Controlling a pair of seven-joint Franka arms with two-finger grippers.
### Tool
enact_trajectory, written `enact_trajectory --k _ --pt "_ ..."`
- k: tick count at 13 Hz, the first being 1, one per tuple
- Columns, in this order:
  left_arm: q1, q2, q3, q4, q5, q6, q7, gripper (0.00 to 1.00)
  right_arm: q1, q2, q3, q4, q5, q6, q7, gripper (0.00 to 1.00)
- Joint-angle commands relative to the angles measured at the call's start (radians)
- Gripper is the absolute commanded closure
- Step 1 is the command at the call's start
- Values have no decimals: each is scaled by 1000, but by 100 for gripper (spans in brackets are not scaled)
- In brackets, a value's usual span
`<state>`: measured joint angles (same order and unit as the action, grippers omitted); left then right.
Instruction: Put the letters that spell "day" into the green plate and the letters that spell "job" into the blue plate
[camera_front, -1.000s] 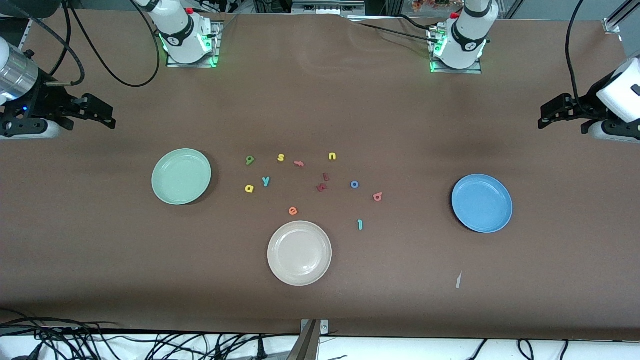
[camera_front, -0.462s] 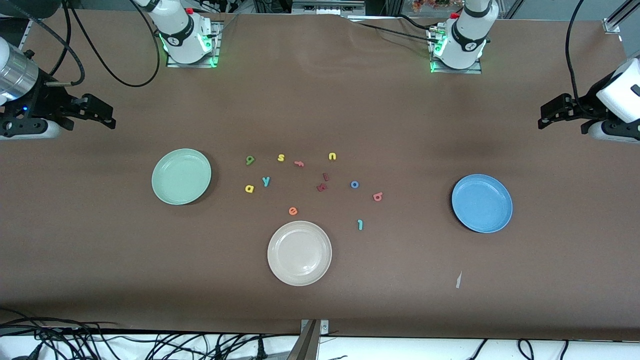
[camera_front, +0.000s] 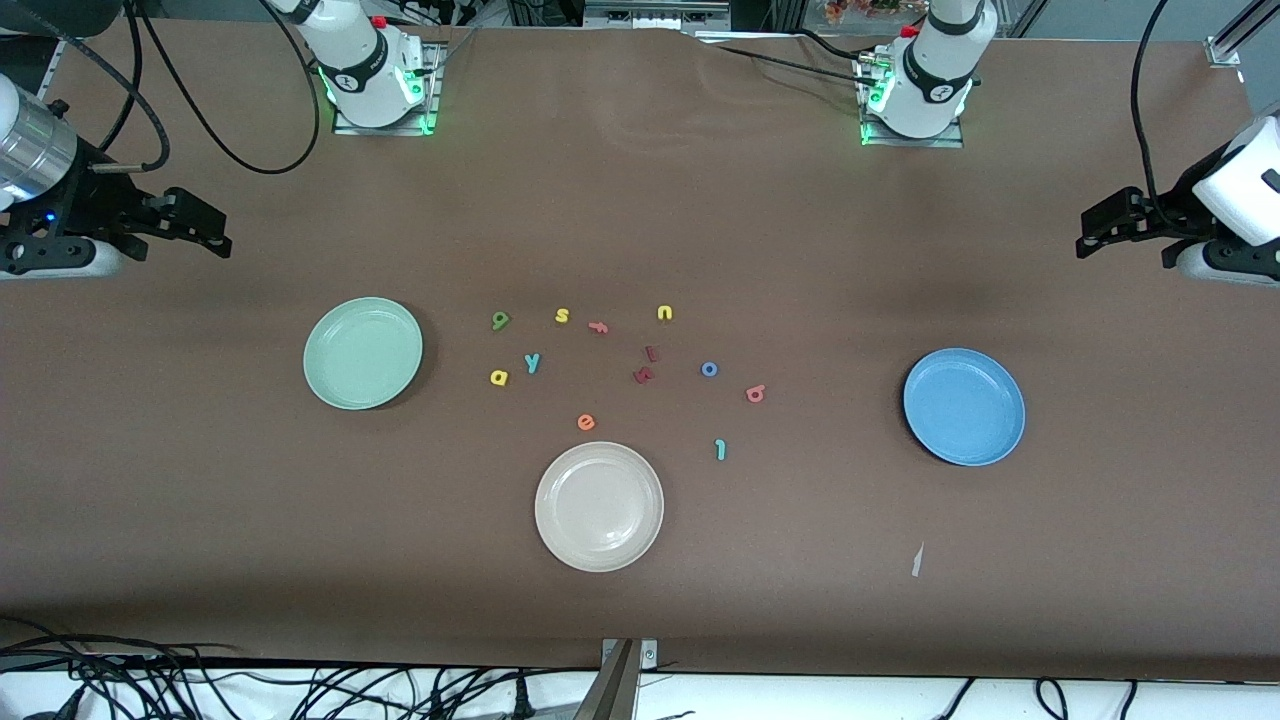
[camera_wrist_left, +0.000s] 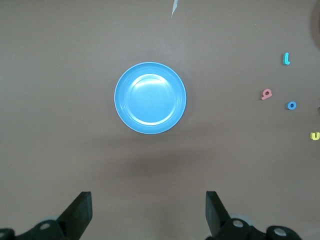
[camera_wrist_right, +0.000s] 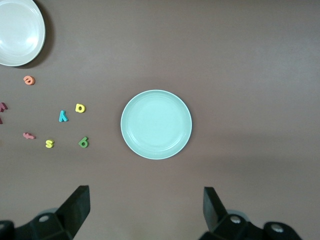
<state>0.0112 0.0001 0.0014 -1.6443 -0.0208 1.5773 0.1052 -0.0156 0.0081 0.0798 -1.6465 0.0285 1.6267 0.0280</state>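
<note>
The green plate (camera_front: 362, 353) (camera_wrist_right: 156, 124) lies toward the right arm's end, the blue plate (camera_front: 964, 406) (camera_wrist_left: 150, 97) toward the left arm's end. Both are empty. Between them on the table lie the green "d" (camera_front: 500, 320), yellow "a" (camera_front: 499, 377), teal "y" (camera_front: 532, 362), blue "o" (camera_front: 709, 369), salmon "b" (camera_front: 755, 394) and teal "j" (camera_front: 719, 450). My right gripper (camera_front: 205, 230) (camera_wrist_right: 146, 207) hangs open over bare table at its end. My left gripper (camera_front: 1100, 225) (camera_wrist_left: 148, 210) hangs open over bare table at the other end. Neither holds anything.
A cream plate (camera_front: 598, 506) sits nearer the front camera than the letters. Other letters lie among them: yellow "s" (camera_front: 562, 315), yellow "u" (camera_front: 665, 313), salmon "f" (camera_front: 598, 326), orange "e" (camera_front: 586, 422) and two dark red pieces (camera_front: 645, 366). A paper scrap (camera_front: 917, 560) lies near the blue plate.
</note>
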Motion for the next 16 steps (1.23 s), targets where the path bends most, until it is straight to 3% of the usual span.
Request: enact_trajectory --k 1,16 --pt "-5 6 0 15 -7 -16 -4 0 2 -8 0 -7 -7 -5 1 0" --pt "-5 9 -1 15 -7 -17 -4 0 2 -7 2 -7 -13 1 6 0"
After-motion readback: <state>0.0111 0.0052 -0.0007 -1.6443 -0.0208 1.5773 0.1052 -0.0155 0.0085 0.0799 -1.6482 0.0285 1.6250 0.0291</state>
